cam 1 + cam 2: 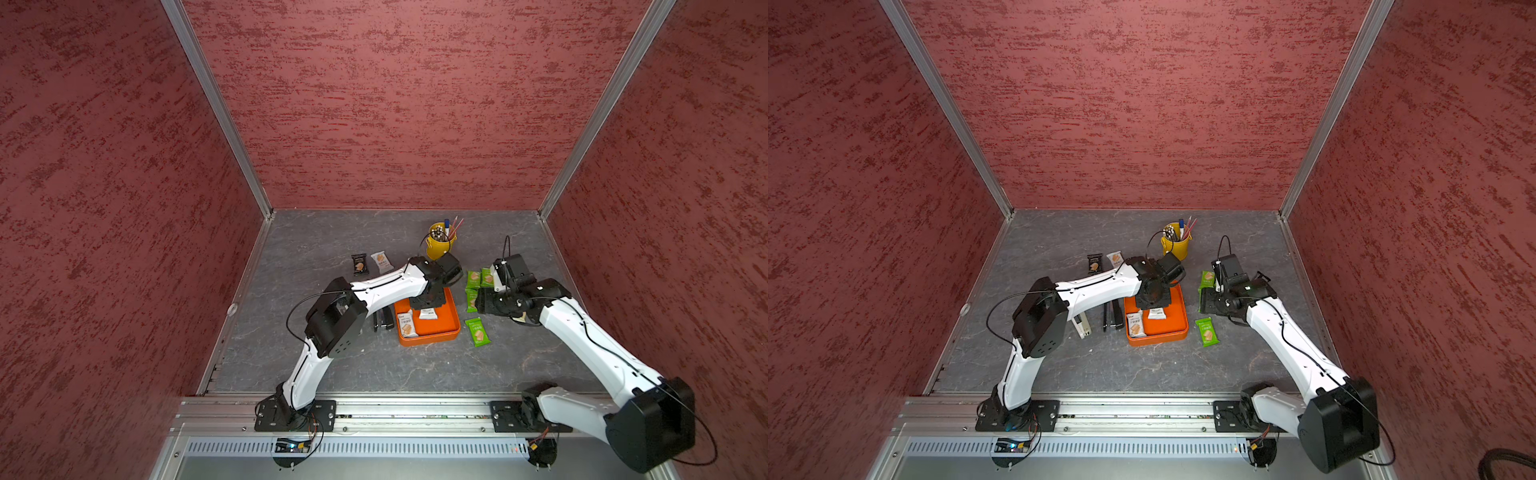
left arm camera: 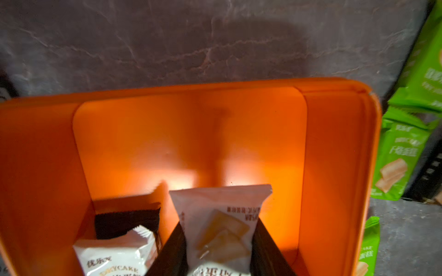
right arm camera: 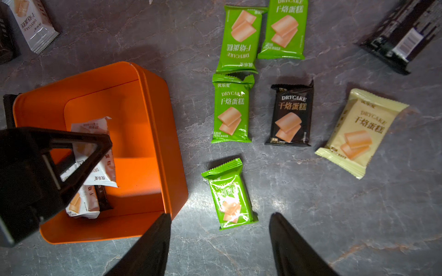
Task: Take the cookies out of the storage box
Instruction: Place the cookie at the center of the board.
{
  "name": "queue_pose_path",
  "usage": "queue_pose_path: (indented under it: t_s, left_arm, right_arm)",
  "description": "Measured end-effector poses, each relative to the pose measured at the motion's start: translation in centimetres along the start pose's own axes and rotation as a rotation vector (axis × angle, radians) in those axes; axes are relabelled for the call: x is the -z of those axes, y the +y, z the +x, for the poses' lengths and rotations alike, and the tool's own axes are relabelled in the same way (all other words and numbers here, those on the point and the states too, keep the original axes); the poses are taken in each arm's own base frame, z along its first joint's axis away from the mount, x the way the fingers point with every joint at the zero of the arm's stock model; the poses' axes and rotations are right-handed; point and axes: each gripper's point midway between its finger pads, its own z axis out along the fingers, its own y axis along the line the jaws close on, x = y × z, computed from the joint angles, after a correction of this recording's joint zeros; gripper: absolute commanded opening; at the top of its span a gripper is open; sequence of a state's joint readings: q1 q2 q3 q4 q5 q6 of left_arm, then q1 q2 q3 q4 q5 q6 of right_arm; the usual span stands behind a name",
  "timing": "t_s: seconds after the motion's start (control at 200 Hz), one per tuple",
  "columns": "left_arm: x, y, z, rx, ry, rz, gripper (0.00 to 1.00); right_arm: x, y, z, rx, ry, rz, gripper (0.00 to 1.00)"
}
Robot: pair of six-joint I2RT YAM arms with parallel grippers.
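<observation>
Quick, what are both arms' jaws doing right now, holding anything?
Left gripper: jaws shut on a white sealed cookie packet inside the shallow orange storage box.
Right gripper: jaws open, holding nothing.

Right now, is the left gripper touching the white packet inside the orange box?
Touching. In the left wrist view the fingers of the left gripper press against both sides of the white packet, with no gap.
</observation>
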State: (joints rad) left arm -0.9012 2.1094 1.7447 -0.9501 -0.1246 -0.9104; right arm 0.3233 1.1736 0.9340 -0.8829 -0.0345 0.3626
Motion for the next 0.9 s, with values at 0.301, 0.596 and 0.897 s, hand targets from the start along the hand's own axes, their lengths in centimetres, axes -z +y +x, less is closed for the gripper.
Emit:
queue_pose_path:
  t_s: [0.301,0.596,0.897]
  left_arm:
    - [3.9,2.7,-5.7,0.067,-0.075,0.08,0.36]
    - [5.7,11.9,-11.9,0.175,-0.132,0.042,0.36]
    - [2.8,22.4,-12.8,0.302,-0.083,-0.057,0.36]
  right_arm:
    - [-0.6,2.5,-0.4,-0.076,0.021,-0.128,0.69]
    - [-2.6,4.9,-1.8,-0.155,0.041,-0.2,0.68]
    - [-4.0,7.6,-5.2,-0.184,0.024,-0.24,0.68]
